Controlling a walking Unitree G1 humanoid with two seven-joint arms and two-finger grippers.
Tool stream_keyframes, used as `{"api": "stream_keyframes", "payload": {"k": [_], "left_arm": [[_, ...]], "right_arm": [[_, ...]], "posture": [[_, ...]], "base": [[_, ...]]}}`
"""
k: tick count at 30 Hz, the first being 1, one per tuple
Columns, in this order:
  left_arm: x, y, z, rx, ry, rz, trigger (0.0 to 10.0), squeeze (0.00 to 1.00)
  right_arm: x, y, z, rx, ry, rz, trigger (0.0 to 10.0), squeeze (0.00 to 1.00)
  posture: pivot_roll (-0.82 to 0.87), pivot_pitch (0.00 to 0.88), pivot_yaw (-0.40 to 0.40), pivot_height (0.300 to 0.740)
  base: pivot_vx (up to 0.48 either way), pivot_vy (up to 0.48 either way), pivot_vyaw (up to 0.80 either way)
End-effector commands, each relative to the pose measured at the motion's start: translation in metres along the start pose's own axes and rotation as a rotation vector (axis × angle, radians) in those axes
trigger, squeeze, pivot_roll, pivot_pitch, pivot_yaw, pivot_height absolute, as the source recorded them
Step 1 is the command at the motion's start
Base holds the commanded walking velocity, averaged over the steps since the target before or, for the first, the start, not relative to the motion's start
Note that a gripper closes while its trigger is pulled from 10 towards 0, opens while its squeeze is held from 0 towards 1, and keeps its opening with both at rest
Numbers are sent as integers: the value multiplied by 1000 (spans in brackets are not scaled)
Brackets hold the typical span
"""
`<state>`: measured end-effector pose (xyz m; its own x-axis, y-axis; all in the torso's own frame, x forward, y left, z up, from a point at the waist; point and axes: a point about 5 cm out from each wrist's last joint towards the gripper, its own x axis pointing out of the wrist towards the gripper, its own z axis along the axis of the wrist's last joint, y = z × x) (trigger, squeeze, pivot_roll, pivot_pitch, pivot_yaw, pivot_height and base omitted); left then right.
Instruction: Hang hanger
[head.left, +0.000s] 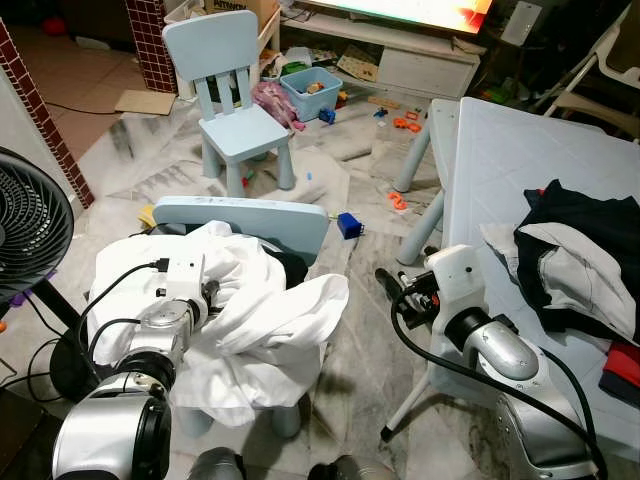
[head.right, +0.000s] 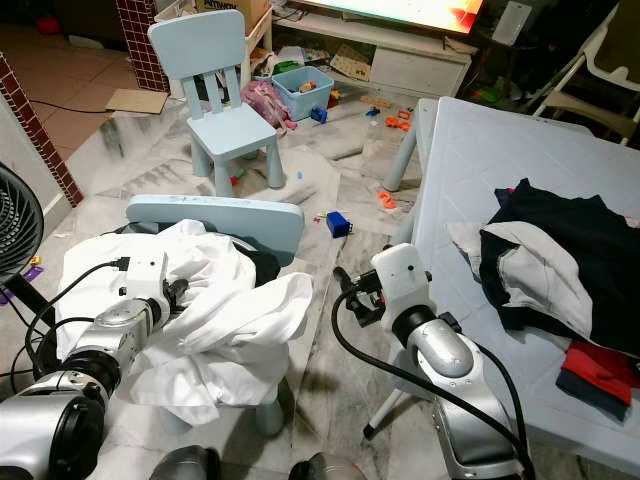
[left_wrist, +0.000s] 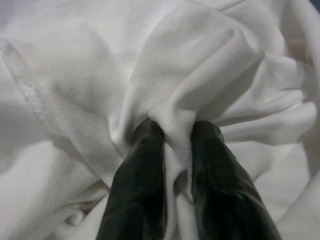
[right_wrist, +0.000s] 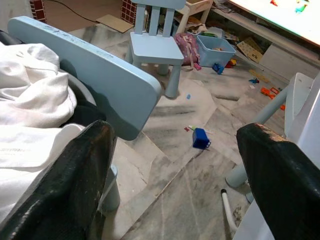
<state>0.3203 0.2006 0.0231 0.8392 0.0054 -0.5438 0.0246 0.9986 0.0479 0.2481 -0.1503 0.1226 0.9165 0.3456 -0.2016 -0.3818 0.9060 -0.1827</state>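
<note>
The left gripper (left_wrist: 177, 150) is clamping a fold of the white garment (head.left: 260, 320) heaped on the near chair (head.left: 250, 215); no hanger is showing. The right gripper (right_wrist: 175, 175), fingers spread apart, is hovering right of it, probably needing to help lift the cloth clear

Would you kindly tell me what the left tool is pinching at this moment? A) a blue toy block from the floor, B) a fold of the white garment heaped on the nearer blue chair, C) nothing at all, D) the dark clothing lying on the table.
B: the left tool is shut on a fold of the white garment, which lies on the nearer blue chair.
</note>
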Motion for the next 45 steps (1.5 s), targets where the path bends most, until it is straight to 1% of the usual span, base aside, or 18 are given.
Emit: {"api": "stream_keyframes", "payload": {"k": [1,7,12,13,16,20,23,24,28,29,30,33,35,36,39,41,42,45], "left_arm": [[0,3,-2,-5,2,16,0,0],[-1,7,-1,-19,-9,35,0,0],[-1,12,12,-19,-72,80,0,0],[-1,14,22,-16,-123,98,0,0],[-1,15,35,-20,-180,109,0,0],[-2,10,72,-41,-353,86,0,0],[-3,7,81,-49,-392,81,0,0],[-7,3,107,-53,-509,72,0,0],[-18,0,162,-28,-668,37,0,0],[-27,0,194,11,-756,23,0,0],[-27,0,194,11,-756,23,0,0],[-56,-10,258,109,-960,-20,0,0],[-65,-17,272,166,-1015,-42,0,0],[-73,-27,283,214,-1075,-81,0,0],[-76,-39,284,253,-1109,-124,0,0],[-73,-47,274,275,-1110,-160,0,0],[-64,-56,250,282,-1078,-197,0,0],[-53,-60,218,292,-1007,-210,0,0]], "right_arm": [[0,-1,-1,-7,7,-3,10000,0],[0,0,-1,-3,8,-1,10000,0],[0,1,-3,2,12,2,10000,0],[0,1,-3,5,11,3,10000,0],[1,2,-3,8,9,2,10000,0],[3,4,-3,15,5,-1,10000,0],[4,4,-3,18,4,-2,10000,0],[5,5,-4,24,3,-8,10000,0],[8,4,-3,28,-5,-13,10000,0],[11,5,-2,30,-11,-13,10000,0],[11,5,-2,30,-11,-13,10000,0],[15,4,-1,32,-23,-23,10000,0],[15,5,-1,33,-25,-26,10000,0],[15,5,-1,35,-25,-29,10000,0],[14,6,-2,38,-25,-32,10000,0],[14,7,-3,40,-25,-33,10000,0],[13,8,-3,42,-25,-33,10000,0],[13,8,-4,42,-26,-34,10000,0]], "posture": [[-105,68,-127,740],[-105,71,-124,740],[-98,70,-122,740],[-96,70,-121,740],[-91,69,-118,740],[-84,68,-109,740],[-83,67,-107,740],[-74,61,-105,740],[-63,50,-103,740],[-57,44,-100,740],[-57,44,-100,740],[-53,37,-94,740],[-51,34,-90,740],[-50,33,-85,740],[-48,33,-82,740],[-48,34,-80,740],[-47,36,-80,740],[-43,38,-79,740]], "base": [[0,0,0],[0,0,0],[0,0,0],[0,0,0],[0,0,0],[0,0,0],[0,0,0],[0,0,0],[0,0,0],[0,0,0],[0,0,0],[0,0,0],[0,0,0],[0,0,0],[0,0,0],[0,0,0],[0,0,0],[0,0,0]]}}
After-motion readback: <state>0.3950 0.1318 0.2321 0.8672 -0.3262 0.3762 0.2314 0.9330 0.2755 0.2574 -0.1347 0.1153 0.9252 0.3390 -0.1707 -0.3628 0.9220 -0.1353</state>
